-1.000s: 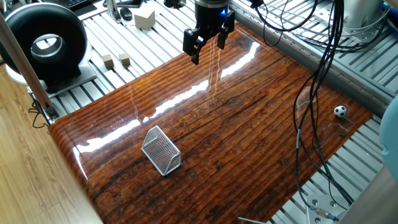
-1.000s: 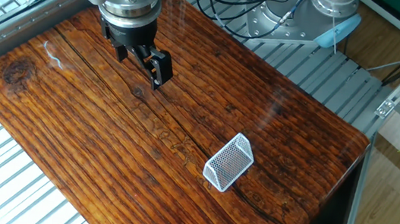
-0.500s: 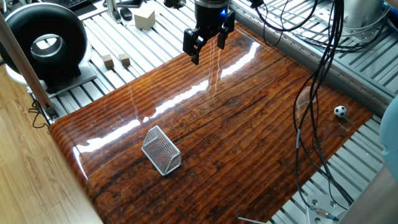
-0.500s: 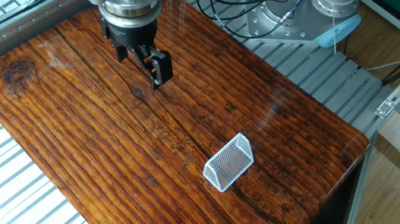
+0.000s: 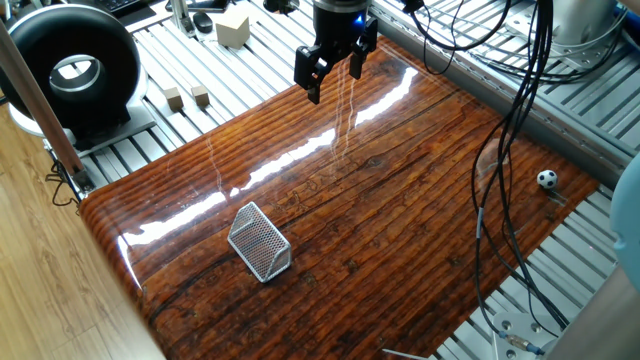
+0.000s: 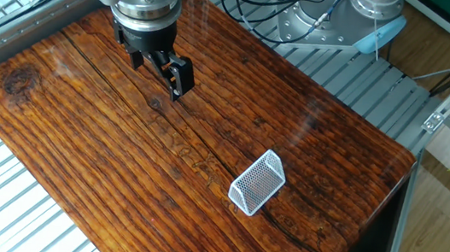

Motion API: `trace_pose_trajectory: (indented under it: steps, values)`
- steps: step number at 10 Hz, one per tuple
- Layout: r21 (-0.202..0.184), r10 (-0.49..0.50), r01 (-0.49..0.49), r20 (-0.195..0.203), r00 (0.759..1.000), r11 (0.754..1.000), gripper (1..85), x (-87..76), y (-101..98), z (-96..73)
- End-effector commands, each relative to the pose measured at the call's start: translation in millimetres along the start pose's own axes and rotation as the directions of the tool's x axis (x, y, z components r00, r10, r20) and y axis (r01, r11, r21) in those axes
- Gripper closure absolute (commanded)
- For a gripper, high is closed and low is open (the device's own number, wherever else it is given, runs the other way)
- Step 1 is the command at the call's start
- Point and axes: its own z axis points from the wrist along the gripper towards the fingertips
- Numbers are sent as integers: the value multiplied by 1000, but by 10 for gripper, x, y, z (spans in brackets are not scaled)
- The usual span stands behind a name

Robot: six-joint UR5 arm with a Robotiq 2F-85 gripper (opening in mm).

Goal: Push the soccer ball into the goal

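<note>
Nothing moved, goal (image 5: pixel 259 242) lengthwise across table (image 5: pixel 400 200) grain

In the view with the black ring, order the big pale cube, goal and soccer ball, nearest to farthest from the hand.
1. Big pale cube, on the metal slats, image-left of the hand.
2. Goal, near the table's lower-left edge.
3. Soccer ball, near its right corner.

Bare striped brown wooden desk (image 5: pixel 400 220) lies open below and around the jaws. Hanging black cables (image 5: pixel 503 145) cross between the jaws and the tiny black-and-white ball (image 5: pixel 546 179); the silver wire-mesh wedge goal (image 5: pixel 259 242) stands well apart.
</note>
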Motion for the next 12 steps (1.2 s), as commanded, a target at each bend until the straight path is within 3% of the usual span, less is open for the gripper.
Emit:
trace_pose_trajectory:
  steps: [1, 7, 10, 12]
  values:
    - [-46, 165, -160, 147, 975, 986, 847, -398, 80, -24]
    - [-43, 163, -158, 148, 975, 986, 847, -404, 80, 21]
    - [-30, 163, -161, 116, 980, 987, 847, -325, 63, 83]
    - [-36, 168, -165, 117, 979, 986, 847, -328, 90, 102]
